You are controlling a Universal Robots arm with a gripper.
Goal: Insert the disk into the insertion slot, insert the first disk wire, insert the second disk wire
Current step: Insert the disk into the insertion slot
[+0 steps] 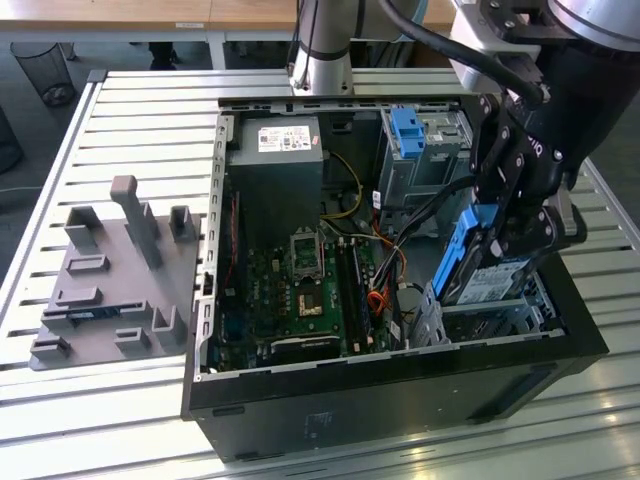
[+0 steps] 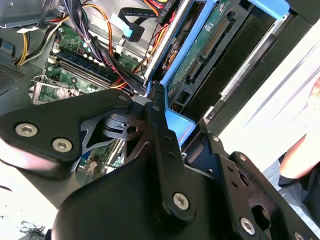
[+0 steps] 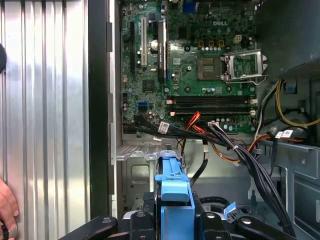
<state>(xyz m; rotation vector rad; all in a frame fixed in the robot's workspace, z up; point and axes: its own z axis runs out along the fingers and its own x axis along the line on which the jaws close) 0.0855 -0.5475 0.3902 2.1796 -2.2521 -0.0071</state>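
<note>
Clenching the disk (image 1: 493, 281), claw (image 1: 520, 232) holds it tilted above the insertion slot (image 1: 497, 318), w/ blk cables (image 1: 428, 207) just beside.

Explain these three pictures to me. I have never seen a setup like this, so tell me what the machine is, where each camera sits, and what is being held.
The machine is a robot arm with a gripper at its end. The exterior view is taken from off the arm. It shows a slatted metal table bearing an open computer case and, on the exterior view's left, a grey fixture plate. Both wrist views come from cameras riding on the arm, looking into the case at the green motherboard and its cables. The gripper is shut on the disk, a silver drive in a blue carrier. The disk is tilted over the insertion slot, the low metal cage. A person's hand shows at the edge of the first wrist view.
</note>
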